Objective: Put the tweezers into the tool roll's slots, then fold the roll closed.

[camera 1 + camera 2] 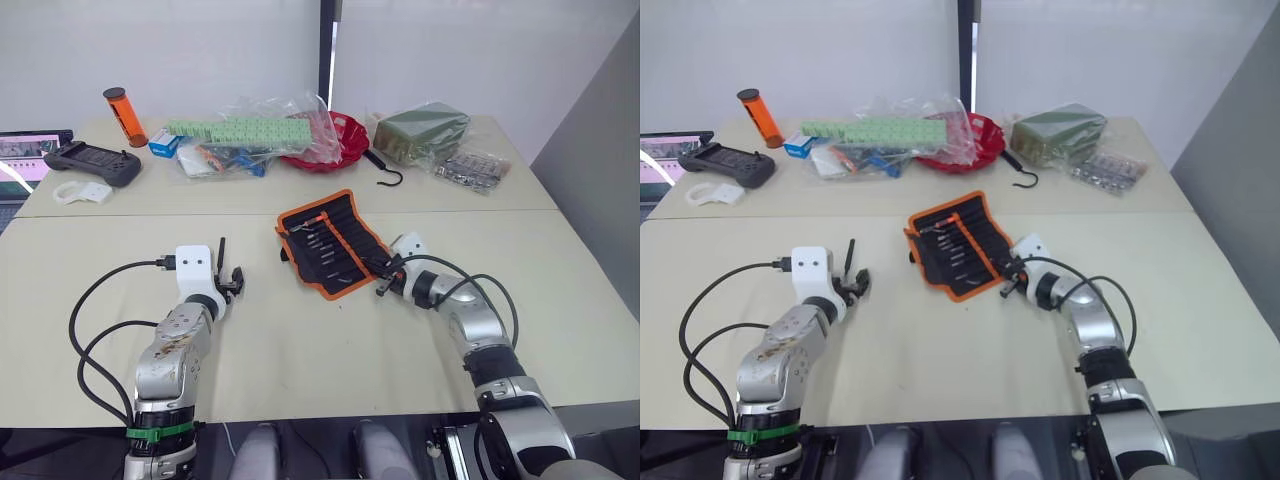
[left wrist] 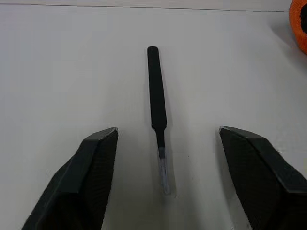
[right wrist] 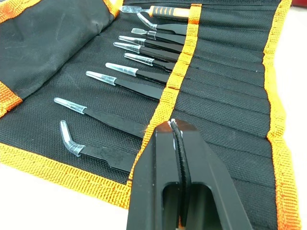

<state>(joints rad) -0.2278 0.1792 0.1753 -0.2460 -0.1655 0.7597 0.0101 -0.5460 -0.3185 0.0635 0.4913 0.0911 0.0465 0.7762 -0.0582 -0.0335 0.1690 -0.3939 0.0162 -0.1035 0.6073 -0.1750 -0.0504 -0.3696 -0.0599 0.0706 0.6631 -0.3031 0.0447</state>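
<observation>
A: Nearest us, the left gripper (image 2: pixel 163 143) has its fingers (image 2: pixel 91 167) apart, one loose tweezer (image 2: pixel 157 105) lying on the counter (image 2: pixel 62 57) between them.

B: Rightward, we count ten tools slotted in the tool roll (image 3: pixel 230 72); the right gripper (image 3: pixel 178 132) fingers are pressed together over it.

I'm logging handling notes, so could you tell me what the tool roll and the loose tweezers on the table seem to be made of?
The tool roll: black coarse-woven fabric, probably nylon, with visible weave and orange webbing trim. The loose tweezers: apparently metal with a matte black coating, with a clear plastic cap at the tip; the open left gripper straddles it.
</observation>
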